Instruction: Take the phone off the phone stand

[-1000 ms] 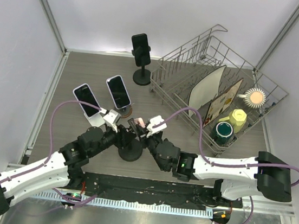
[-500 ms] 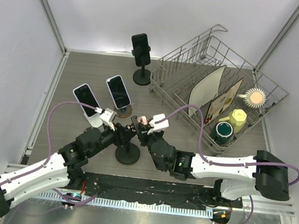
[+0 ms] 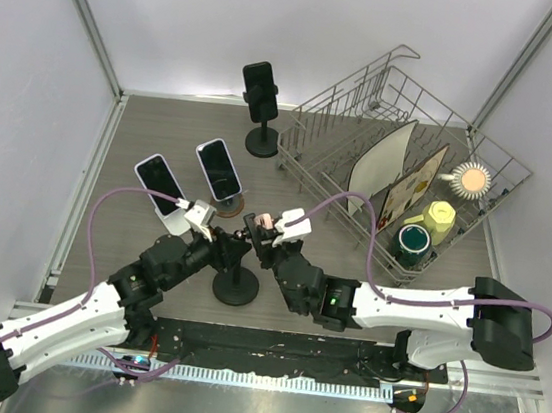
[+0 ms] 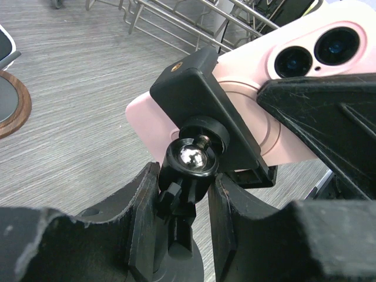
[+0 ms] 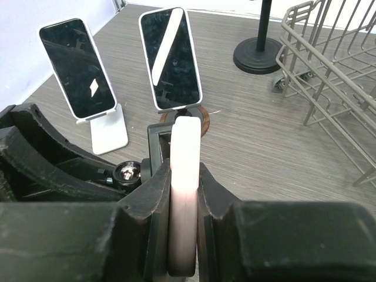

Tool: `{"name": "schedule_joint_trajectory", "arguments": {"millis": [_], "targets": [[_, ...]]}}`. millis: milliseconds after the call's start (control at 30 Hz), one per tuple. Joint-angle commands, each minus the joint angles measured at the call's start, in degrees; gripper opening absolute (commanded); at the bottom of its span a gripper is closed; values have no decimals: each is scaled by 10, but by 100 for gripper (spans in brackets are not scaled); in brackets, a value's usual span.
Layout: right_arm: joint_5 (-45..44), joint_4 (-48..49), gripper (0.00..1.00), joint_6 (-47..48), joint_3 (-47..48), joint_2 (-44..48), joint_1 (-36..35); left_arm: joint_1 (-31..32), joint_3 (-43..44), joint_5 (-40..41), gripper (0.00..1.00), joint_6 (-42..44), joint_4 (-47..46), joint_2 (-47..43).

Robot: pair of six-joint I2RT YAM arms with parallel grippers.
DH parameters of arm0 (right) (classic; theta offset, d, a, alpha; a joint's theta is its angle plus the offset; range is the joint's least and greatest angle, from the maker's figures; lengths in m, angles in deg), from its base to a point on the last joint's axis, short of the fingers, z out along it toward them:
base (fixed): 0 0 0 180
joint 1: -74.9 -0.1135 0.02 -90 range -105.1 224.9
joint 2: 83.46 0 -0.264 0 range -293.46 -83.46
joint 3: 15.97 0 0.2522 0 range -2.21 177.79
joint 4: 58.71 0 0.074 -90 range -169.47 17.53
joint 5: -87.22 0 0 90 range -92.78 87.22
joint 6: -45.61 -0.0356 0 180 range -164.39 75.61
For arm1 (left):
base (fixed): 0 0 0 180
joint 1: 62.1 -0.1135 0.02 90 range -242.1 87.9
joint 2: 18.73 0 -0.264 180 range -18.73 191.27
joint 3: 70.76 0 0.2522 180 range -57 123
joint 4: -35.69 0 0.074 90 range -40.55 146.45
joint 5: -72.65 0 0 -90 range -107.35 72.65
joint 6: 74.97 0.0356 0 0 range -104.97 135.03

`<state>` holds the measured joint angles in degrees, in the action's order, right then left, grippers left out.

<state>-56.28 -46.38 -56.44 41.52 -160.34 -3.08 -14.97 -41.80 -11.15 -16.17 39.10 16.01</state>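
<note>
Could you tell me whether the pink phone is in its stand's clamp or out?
In: the black clamp grips the pink phone, with the right end effector pinching its edge.

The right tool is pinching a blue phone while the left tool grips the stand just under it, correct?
Not blue: the left wrist view shows the phone is pink. The right tool does pinch it, and the left tool grips the stand just beneath.
</note>
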Motion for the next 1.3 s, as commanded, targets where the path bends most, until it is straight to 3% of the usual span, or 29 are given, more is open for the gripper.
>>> {"name": "schedule_joint_trajectory", "arguments": {"millis": [0, 400, 600, 633, 667, 733, 767, 867, 1000, 1267], "targets": [[-154, -80, 1, 2, 20, 24, 47, -5, 0, 56, 0, 16, 27, -3], [-182, -140, 1, -30, 34, 19, 75, 30, -8, 44, 0, 40, 1, -9], [-109, -59, 1, 17, 6, 38, 75, 44, -3, 40, 0, 49, -12, 9], [-82, -48, 1, 24, -6, 42, 74, 44, 1, 35, 3, 56, -13, 12], [-64, -42, 1, 29, -9, 50, 74, 45, 4, 22, 22, 61, -13, 15], [-20, -20, 1, 54, -18, 59, 72, 44, 17, 2, 42, 71, -10, 28], [-5, -17, 1, 61, -20, 67, 72, 44, 23, -17, 59, 78, -8, 32], [43, -2, 1, 87, -28, 79, 70, 44, 50, -32, 81, 92, 8, 51], [95, 16, 1, 115, -38, 101, 67, 44, 84, -15, 91, 110, 30, 73], [153, -2, 1, 135, -31, 116, 61, 45, 128, -13, 88, 138, 30, 132]]}}
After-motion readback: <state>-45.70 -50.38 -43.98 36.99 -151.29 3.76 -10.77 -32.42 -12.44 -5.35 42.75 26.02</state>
